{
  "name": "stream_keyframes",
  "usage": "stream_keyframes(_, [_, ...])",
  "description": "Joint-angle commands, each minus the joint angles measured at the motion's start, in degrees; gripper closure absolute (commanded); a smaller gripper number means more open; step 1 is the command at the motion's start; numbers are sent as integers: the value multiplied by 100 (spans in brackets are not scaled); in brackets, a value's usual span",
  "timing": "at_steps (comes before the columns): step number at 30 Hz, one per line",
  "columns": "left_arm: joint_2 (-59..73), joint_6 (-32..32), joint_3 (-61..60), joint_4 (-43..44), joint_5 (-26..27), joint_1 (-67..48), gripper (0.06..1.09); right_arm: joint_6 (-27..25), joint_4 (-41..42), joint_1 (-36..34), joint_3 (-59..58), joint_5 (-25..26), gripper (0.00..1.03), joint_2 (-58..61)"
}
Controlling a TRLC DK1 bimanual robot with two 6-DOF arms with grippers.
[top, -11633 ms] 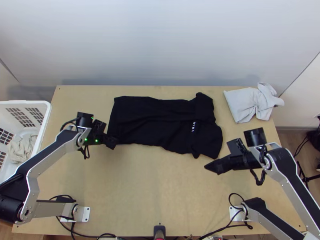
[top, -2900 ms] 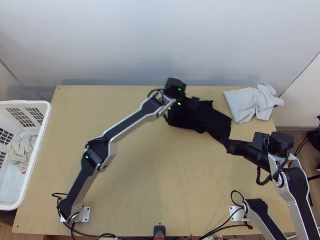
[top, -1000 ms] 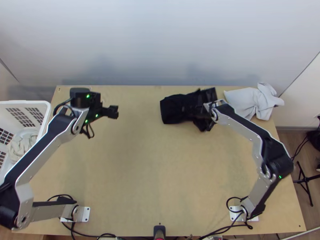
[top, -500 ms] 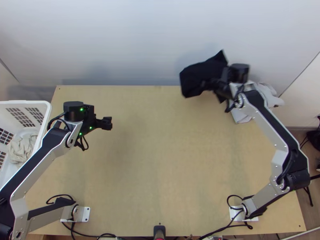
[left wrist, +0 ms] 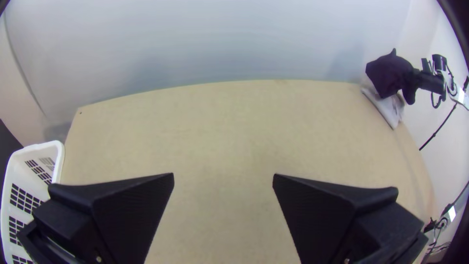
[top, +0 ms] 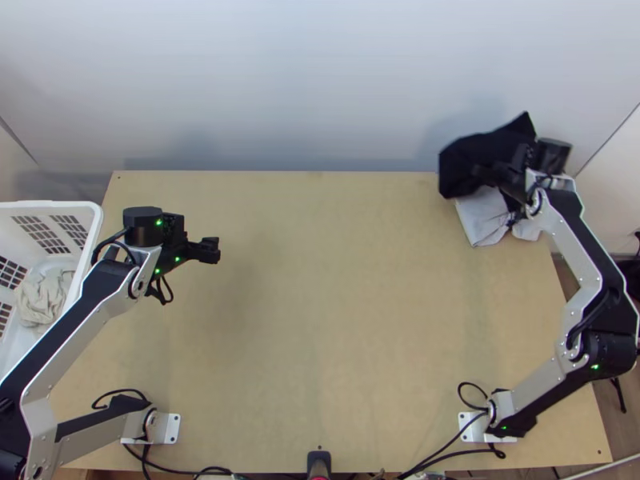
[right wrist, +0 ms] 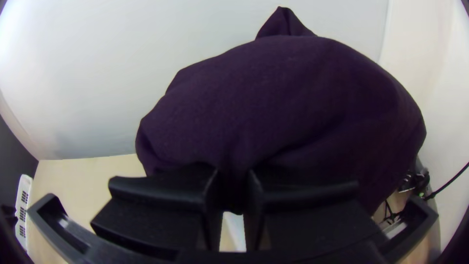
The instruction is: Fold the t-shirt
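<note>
At the far right in the top view, my right gripper [top: 490, 174] holds the bunched black t-shirt [top: 468, 162] over a light grey cloth. In the right wrist view, the fingers of the right gripper [right wrist: 233, 188] pinch the near edge of the t-shirt [right wrist: 293, 98], which bulges out beyond them. The left gripper [top: 211, 250] is over the left part of the table; its fingers stand wide apart in the left wrist view, with bare wood between the tips of this left gripper [left wrist: 223, 181].
The light grey cloth [top: 480, 220] lies at the table's far right corner, partly under the raised t-shirt. A white basket [top: 92, 240] with a pale cloth [top: 42, 298] in it stands along the left edge. Bare wood [top: 320, 304] spreads across the middle.
The t-shirt was spread out long, then gathered smaller. My right gripper has lifted it and carried it right, over the grey cloth. The left arm has drawn back left, away from the t-shirt.
</note>
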Motion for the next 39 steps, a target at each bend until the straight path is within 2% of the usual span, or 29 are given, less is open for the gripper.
stream_keyframes(1, [-143, 11, -93, -3, -7, 22, 10, -369, 287, -823, -476, -272, 99, 314])
stream_keyframes(4, [-240, 20, -198, -11, -7, 22, 10, -597, 560, -1034, -748, -351, 99, 543])
stream_keyframes(6, [-310, 20, -269, -20, -7, 22, 10, -835, 586, -1174, -801, -360, 99, 771])
stream_keyframes(12, [-548, 20, -392, -108, -7, 22, 10, -1133, 586, -1464, -845, -351, 95, 1290])
stream_keyframes(13, [-583, 20, -409, -108, -7, 13, 10, -1160, 586, -1499, -845, -351, 89, 1360])
stream_keyframes(14, [-609, 20, -418, -117, -7, 13, 10, -1169, 604, -1552, -836, -351, 77, 1422])
stream_keyframes(16, [-671, 20, -418, -170, -7, 22, 10, -1151, 612, -1631, -810, -360, 39, 1501])
stream_keyframes(17, [-697, 20, -427, -187, -7, 22, 10, -1125, 612, -1658, -810, -360, 29, 1501])
stream_keyframes(20, [-776, 11, -453, -196, 2, 13, 10, -1054, 586, -1675, -880, -360, 7, 1342])
stream_keyframes(21, [-794, 11, -453, -214, 2, 13, 10, -1010, 560, -1675, -933, -360, 3, 1219])
stream_keyframes(25, [-890, -24, -462, -231, -7, 13, 10, -931, 138, -1675, -1214, -378, 3, 428])
stream_keyframes(32, [-1022, -103, -559, -275, 2, -4, 10, -879, -1084, -1675, -1768, -1177, 3, -1830])
stream_keyframes(37, [-1066, -217, -541, -275, -7, 75, 10, -1010, -2499, -1702, -1988, -1986, 3, -3210])
stream_keyframes(39, [-1093, -393, -515, -275, 2, 347, 10, -905, -2604, -1693, -2304, -2197, 3, -3790])
